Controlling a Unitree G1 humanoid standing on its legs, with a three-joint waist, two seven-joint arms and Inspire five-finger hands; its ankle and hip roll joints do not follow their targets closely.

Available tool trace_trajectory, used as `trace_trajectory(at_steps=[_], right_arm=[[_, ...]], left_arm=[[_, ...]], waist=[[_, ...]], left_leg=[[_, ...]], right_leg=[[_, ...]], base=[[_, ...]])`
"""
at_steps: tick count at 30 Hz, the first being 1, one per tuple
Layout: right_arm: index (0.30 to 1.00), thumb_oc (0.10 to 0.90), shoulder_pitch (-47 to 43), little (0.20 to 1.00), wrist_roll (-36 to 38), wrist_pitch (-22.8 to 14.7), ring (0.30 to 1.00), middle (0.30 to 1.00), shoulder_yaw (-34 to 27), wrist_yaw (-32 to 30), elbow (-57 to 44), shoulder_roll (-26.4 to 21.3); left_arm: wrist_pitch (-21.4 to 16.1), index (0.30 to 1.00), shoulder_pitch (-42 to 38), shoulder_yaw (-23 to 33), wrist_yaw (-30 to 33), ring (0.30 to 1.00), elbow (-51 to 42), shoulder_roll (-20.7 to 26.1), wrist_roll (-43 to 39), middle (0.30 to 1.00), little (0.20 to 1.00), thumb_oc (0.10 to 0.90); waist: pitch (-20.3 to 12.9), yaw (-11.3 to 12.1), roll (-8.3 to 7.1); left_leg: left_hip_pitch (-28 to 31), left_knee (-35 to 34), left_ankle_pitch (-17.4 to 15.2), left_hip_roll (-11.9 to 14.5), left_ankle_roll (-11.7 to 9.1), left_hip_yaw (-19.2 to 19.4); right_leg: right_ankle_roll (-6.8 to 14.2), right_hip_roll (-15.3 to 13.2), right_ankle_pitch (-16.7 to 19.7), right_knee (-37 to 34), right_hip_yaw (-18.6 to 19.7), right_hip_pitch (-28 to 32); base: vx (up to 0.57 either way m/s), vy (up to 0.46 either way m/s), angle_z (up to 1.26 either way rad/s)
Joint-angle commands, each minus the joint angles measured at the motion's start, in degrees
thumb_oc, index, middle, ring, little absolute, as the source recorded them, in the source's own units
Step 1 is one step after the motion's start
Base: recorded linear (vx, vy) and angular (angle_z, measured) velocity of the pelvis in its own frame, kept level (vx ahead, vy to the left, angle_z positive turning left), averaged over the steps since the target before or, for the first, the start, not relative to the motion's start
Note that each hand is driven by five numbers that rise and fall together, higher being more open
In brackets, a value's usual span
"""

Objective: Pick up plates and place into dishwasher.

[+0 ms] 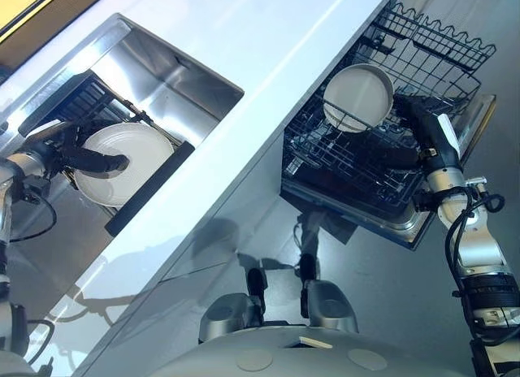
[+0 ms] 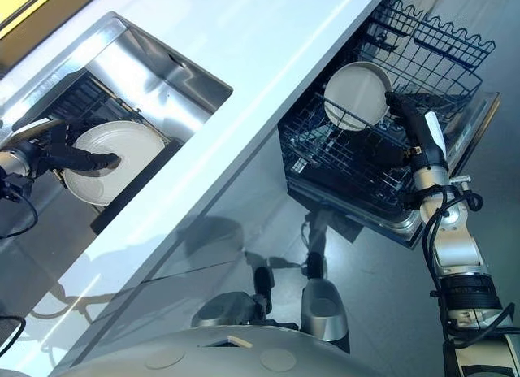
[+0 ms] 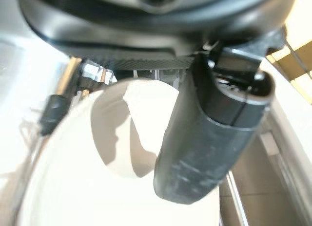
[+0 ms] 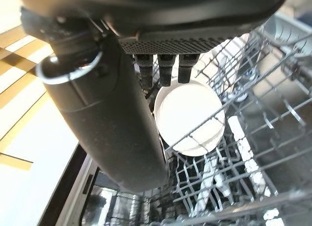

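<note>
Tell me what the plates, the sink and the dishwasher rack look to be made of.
Plates: glossy white, probably glazed ceramic, though melamine is possible. Sink: brushed stainless steel, with soft grey reflections on its walls. Dishwasher rack: thin dark wire grid, likely coated metal.

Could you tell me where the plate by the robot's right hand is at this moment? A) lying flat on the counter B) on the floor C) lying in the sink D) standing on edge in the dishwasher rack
D: the plate stands on edge among the wires of the dishwasher rack, with the right hand at its rim.
</note>
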Motion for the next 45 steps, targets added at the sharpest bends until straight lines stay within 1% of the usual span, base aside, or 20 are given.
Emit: trace_trajectory(at_steps=[1,4,6,9,13,18,19,21,22,24,26,28,31,32,34,36,37,40,42,45], right_arm=[[0.900,0.800,-2.8,0.900,1.9,-5.4,0.900,0.900,-1.6,-1.1,-2.8,-0.7],[0.900,0.800,-2.6,0.900,2.3,-5.8,0.900,0.900,-1.3,-1.7,-3.5,0.3],[0.900,0.800,-2.8,0.900,2.6,-6.1,0.900,0.900,-1.2,-2.2,-3.9,0.7],[0.900,0.800,-3.2,0.900,2.6,-6.7,0.900,0.900,-1.3,-2.7,-4.2,1.1],[0.900,0.800,-3.5,0.900,2.4,-7.8,0.900,0.900,-1.6,-3.1,-4.1,1.7],[0.900,0.800,-3.6,0.900,3.3,-9.0,0.900,0.900,-2.4,-4.7,-5.0,1.5],[0.900,0.800,-4.0,0.900,3.7,-10.7,0.900,0.900,-2.9,-6.4,-6.0,1.4],[0.900,0.800,-4.3,0.900,4.1,-11.7,0.900,0.900,-3.5,-7.5,-7.4,1.1],[0.900,0.800,-4.5,0.900,4.6,-12.7,0.900,0.900,-4.0,-8.0,-8.2,1.1],[0.900,0.800,-5.4,0.900,6.1,-14.6,0.900,0.900,-5.4,-8.6,-11.3,1.1],[0.900,0.800,-6.0,0.900,9.6,-15.9,0.900,0.900,-7.0,-6.2,-14.8,2.1],[0.900,0.800,-6.4,0.900,13.4,-15.9,0.900,0.900,-7.4,-3.3,-16.9,3.1],[0.900,0.800,-7.6,0.900,19.1,-14.2,0.900,0.900,-6.6,1.0,-20.8,4.6],[0.900,0.800,-8.1,0.900,21.0,-13.6,0.900,0.900,-6.1,2.4,-21.6,5.0],[0.900,0.800,-9.2,0.900,24.7,-11.5,0.900,0.900,-4.5,5.3,-23.2,6.2],[0.900,0.800,-10.8,0.900,29.4,-7.9,0.900,0.900,-1.7,9.9,-25.0,8.2],[0.900,0.800,-11.1,0.900,30.2,-6.9,0.900,0.900,-1.1,10.7,-25.4,8.6],[0.900,0.800,-13.4,0.900,36.3,-0.4,0.900,0.900,4.6,14.1,-27.6,11.8],[0.900,0.800,-14.7,0.900,36.6,0.3,0.900,0.900,7.6,14.0,-27.7,13.1],[0.900,0.800,-17.2,0.900,36.1,-1.0,0.900,0.900,12.0,13.2,-26.8,14.6]], left_arm=[[-7.3,0.300,2.6,-1.0,2.1,0.300,-4.2,0.9,-4.6,0.300,0.200,0.100],[-12.5,0.300,2.0,-0.3,5.8,0.300,-6.8,-0.3,-4.7,0.300,0.200,0.100],[-14.0,0.300,1.5,-0.2,7.2,0.300,-8.7,-0.8,-4.5,0.300,0.200,0.100],[-16.0,0.300,0.4,-0.3,9.3,0.300,-10.6,-1.3,-5.9,0.300,0.200,0.100],[-16.6,0.300,-0.6,-0.4,10.8,0.300,-12.5,-2.1,-7.1,0.300,0.200,0.100],[-20.0,0.300,-1.1,0.0,15.1,0.300,-14.3,-1.7,-7.4,0.300,0.200,0.100],[-22.1,0.300,-1.3,0.5,19.5,0.300,-15.3,-1.3,-5.8,0.300,0.200,0.100],[-24.0,0.300,-1.4,1.2,22.1,0.300,-15.8,-1.1,-5.9,0.300,0.200,0.100],[-25.4,0.300,-1.4,1.8,25.2,0.300,-16.4,-1.1,-4.1,0.300,0.200,0.100],[-29.2,0.300,-1.1,3.6,33.6,0.300,-18.2,-1.1,-1.1,0.300,0.200,0.100],[-33.1,0.300,-0.4,6.0,41.6,0.300,-22.0,-2.4,4.4,0.300,0.200,0.100],[-35.4,0.300,0.1,7.3,46.2,0.300,-24.4,-3.7,8.8,0.300,0.200,0.100],[-37.2,0.300,-0.2,7.3,54.5,0.300,-29.0,-5.8,16.2,0.300,0.200,0.100],[-38.7,0.300,-0.3,6.9,56.9,0.300,-29.5,-6.6,17.9,0.300,0.200,0.100],[-40.3,0.300,-0.8,5.8,60.5,0.300,-31.0,-8.6,21.3,0.300,0.200,0.100],[-41.2,0.300,-2.3,3.5,63.9,0.300,-33.1,-11.2,24.3,0.300,0.200,0.100],[-41.2,0.300,-2.6,3.0,64.4,0.300,-33.5,-11.8,25.1,0.300,0.200,0.100],[-41.5,0.300,-5.0,-2.3,66.8,0.300,-35.2,-14.8,28.8,0.300,0.200,0.100],[-40.7,0.300,-6.6,-5.7,67.0,0.300,-35.7,-16.2,30.5,0.300,0.200,0.100],[-39.3,0.300,-9.6,-11.9,67.1,0.300,-35.4,-18.3,32.0,0.300,0.200,0.100]], waist=[[-6.7,1.5,-0.07],[-7.3,1.7,-0.38],[-7.4,1.8,-0.49],[-7.6,1.9,-0.65],[-7.8,1.8,-0.82],[-8.2,1.7,-0.80],[-8.3,1.7,-0.79],[-8.5,1.7,-0.84],[-8.6,1.8,-0.90],[-9.0,1.9,-1.15],[-9.4,2.1,-1.48],[-9.8,2.3,-1.76],[-10.5,2.5,-2.29],[-10.7,2.5,-2.45],[-11.1,2.7,-2.80],[-11.5,2.8,-3.20],[-11.6,2.8,-3.27],[-11.9,3.1,-3.75],[-12.0,3.1,-3.90],[-12.1,3.0,-3.99]], left_leg=[[-3.5,1.7,-3.8,-3.9,2.3,-3.6],[-3.4,1.5,-3.5,-3.8,2.0,-4.5],[-3.3,1.3,-3.4,-3.7,1.9,-5.1],[-3.1,1.3,-3.4,-3.5,1.8,-5.6],[-2.7,1.6,-3.6,-3.5,1.7,-6.1],[-2.7,1.5,-3.0,-3.2,1.2,-6.8],[-2.5,1.2,-2.8,-3.0,1.0,-6.9],[-2.3,0.9,-2.8,-3.0,0.8,-7.0],[-2.3,0.8,-2.7,-2.9,0.8,-7.0],[-2.2,0.4,-2.5,-2.8,0.6,-7.2],[-2.0,-0.2,-2.3,-2.7,0.3,-7.2],[-2.0,-0.6,-2.1,-2.6,0.1,-7.3],[-1.7,-1.5,-1.8,-2.4,-0.3,-7.4],[-1.6,-1.7,-1.6,-2.3,-0.4,-7.4],[-1.5,-1.7,-1.6,-2.2,-0.6,-7.3],[-1.5,-1.8,-1.5,-2.1,-0.7,-7.4],[-1.5,-1.8,-1.5,-2.1,-0.7,-7.4],[-1.3,-1.6,-1.5,-1.9,-0.9,-7.4],[-1.2,-1.6,-1.5,-1.8,-0.9,-7.5],[-0.8,-1.6,-1.5,-1.7,-1.0,-7.4]], right_leg=[[5.4,0.2,-7.9,8.5,-0.6,-1.1],[4.7,0.7,-8.8,8.6,-0.6,-0.5],[4.4,1.0,-9.3,8.9,-0.7,-0.4],[4.0,1.3,-9.8,9.3,-1.0,-0.1],[3.5,1.6,-10.2,9.3,-1.0,0.6],[2.6,2.4,-10.0,7.8,-0.7,1.3],[2.4,2.6,-10.1,7.3,-0.8,1.6],[2.2,2.7,-10.0,6.8,-0.9,1.9],[2.2,2.7,-10.0,6.5,-1.0,2.0],[1.9,2.9,-9.9,5.7,-1.1,2.5],[1.5,3.1,-9.9,5.0,-1.4,2.9],[1.4,3.3,-9.9,4.5,-1.6,3.2],[1.0,3.5,-10.1,4.1,-2.2,3.6],[0.9,3.5,-10.2,4.1,-2.5,3.7],[0.8,3.5,-10.4,4.2,-3.0,3.9],[0.6,3.6,-10.6,4.3,-3.3,4.1],[0.5,3.6,-10.7,4.3,-3.4,4.1],[0.4,3.6,-11.0,4.7,-4.2,4.4],[0.4,3.6,-11.0,4.9,-4.5,4.5],[0.4,3.7,-11.0,4.9,-4.7,4.9]], base=[[-0.01,-0.098,0.13],[-0.02,-0.103,0.09],[-0.03,-0.088,0.10],[-0.03,-0.082,0.11],[-0.01,-0.075,0.10],[-0.01,-0.056,0.12],[0.02,-0.037,0.14],[0.02,-0.031,0.10],[0.01,-0.017,0.05],[0.00,0.000,0.00],[0.01,-0.014,0.02],[0.00,0.000,0.00],[0.01,-0.012,0.03],[0.01,-0.024,0.04],[0.01,-0.015,0.01],[0.00,0.000,0.00],[0.00,0.000,0.00],[0.00,-0.036,0.03],[0.00,-0.040,0.05],[0.01,-0.038,0.10]])
